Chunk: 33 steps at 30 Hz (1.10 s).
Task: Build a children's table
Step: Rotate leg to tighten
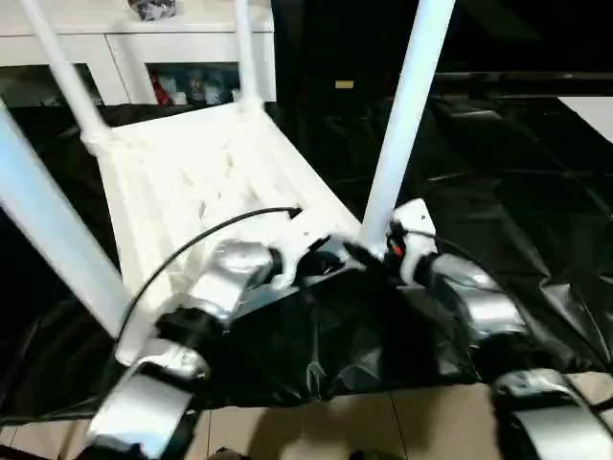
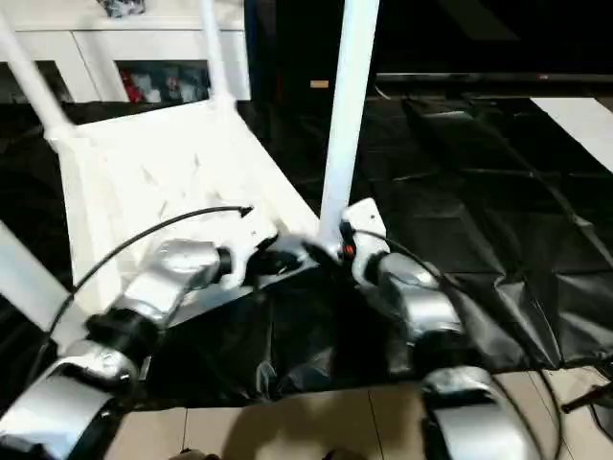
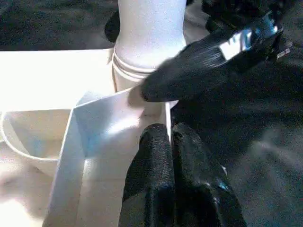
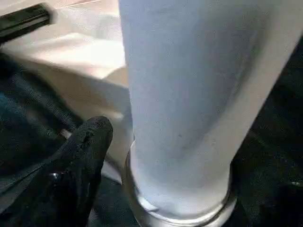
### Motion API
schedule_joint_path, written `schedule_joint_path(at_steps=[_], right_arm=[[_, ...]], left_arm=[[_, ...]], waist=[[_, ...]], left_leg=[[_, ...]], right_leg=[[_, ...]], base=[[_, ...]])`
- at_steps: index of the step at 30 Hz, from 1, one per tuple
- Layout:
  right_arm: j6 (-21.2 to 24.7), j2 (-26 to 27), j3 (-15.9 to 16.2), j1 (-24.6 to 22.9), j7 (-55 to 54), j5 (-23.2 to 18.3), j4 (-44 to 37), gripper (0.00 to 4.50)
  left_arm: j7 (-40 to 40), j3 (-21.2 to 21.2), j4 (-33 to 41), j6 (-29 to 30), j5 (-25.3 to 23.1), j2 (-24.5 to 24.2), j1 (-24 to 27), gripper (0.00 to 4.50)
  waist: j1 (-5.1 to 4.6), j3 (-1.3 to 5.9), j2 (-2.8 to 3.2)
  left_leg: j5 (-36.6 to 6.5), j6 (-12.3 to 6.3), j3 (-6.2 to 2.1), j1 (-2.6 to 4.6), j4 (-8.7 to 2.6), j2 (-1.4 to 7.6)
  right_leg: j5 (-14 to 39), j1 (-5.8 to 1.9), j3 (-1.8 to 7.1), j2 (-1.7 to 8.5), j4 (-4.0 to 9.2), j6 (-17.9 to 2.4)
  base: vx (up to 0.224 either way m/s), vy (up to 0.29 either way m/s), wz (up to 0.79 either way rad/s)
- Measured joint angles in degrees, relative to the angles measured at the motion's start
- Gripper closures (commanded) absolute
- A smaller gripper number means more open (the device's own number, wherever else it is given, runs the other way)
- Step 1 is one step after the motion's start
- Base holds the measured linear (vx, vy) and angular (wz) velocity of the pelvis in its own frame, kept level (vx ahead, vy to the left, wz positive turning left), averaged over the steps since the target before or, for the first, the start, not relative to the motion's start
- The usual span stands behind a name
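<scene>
Your upturned white ribbed plastic tabletop (image 1: 206,177) lies on black sheeting, the white tubular leg (image 1: 402,115) socketed at its five-o'clock corner; left hand (image 3: 170,142) together, bracing, right hand (image 1: 369,251) apart around it—next, seat it firmly.

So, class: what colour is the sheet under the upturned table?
Black, glossy sheet; the left eye view shows it best.

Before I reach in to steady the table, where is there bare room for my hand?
Bare black sheet lies right of the near leg, out to the pale floor strip, and between the two forearms. It is crowded at that leg's socket, where the left gripper and right gripper meet beside the tabletop.
</scene>
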<state>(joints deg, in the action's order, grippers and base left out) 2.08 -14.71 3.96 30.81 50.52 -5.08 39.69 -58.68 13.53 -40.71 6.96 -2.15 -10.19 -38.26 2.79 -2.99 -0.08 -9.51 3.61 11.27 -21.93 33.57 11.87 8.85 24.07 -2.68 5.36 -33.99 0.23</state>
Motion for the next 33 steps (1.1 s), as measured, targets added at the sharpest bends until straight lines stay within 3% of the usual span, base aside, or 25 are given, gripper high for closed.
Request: schedule_joint_path(at_steps=[9,25,33], right_arm=[[2.3,-5.8,4.3,-3.6,17.6,-3.2,-8.0,0.63],[7.4,-8.5,6.1,-5.5,23.9,-4.3,-13.3,1.91],[7.3,-8.7,6.4,-6.0,24.1,-4.2,-15.0,2.14]], left_arm=[[-12.8,1.7,3.5,0.0,2.5,-4.2,2.3,4.50],[-19.8,3.1,5.3,1.8,3.5,-6.0,3.0,4.50],[-20.0,3.1,6.7,2.3,3.8,-6.4,3.7,4.50]], waist=[[2.48,-0.02,0.03],[3.52,-0.02,0.03],[3.52,-0.02,0.03]], left_leg=[[0.0,0.00,0.09,-0.02,0.05,0.01],[0.0,0.00,0.08,-0.04,0.06,0.01],[0.0,0.00,0.08,-0.01,0.06,0.01]], right_leg=[[0.0,-0.05,0.03,0.04,0.01,0.0],[0.0,-0.05,0.03,0.05,0.00,0.0],[0.0,-0.07,0.04,0.05,0.00,0.1]], base=[[0.000,0.000,0.00],[0.000,0.000,0.00],[0.000,0.000,0.00]])
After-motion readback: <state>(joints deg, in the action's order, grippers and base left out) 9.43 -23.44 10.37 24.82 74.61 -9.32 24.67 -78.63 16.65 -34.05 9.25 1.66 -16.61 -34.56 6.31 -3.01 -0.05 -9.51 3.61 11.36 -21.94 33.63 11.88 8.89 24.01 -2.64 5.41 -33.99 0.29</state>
